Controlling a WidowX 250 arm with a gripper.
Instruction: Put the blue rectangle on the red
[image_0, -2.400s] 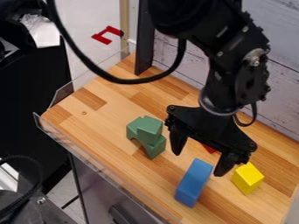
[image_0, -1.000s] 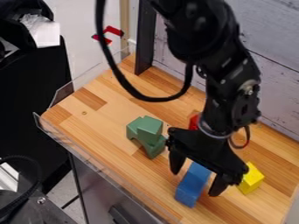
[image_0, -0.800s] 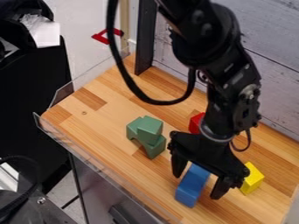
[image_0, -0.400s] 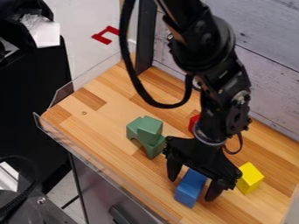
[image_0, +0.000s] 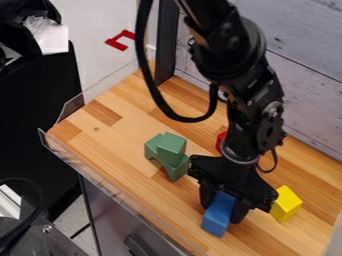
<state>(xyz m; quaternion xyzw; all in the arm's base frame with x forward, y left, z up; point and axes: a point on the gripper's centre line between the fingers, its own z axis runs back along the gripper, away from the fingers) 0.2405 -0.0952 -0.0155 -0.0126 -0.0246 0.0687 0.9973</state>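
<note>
The black gripper (image_0: 222, 206) hangs low over the front part of the wooden table, its two fingers shut on the blue rectangle (image_0: 217, 220), one finger against each long side. The front end of the blue block sticks out toward the camera, and its back end is hidden under the gripper. Behind the arm's wrist, the red block (image_0: 220, 141) shows only in part, on the table to the left of the arm; the rest of it is covered by the arm.
Two green blocks (image_0: 170, 150), one resting on the other, stand left of the gripper. A yellow block (image_0: 286, 203) lies close to its right. A clear low wall (image_0: 117, 187) runs along the table's front left edge, and a whitish wooden wall (image_0: 300, 90) stands behind.
The gripper has moved down onto the blue block, and its fingers have closed in from wide apart. The red block, mostly covered before, shows more.
</note>
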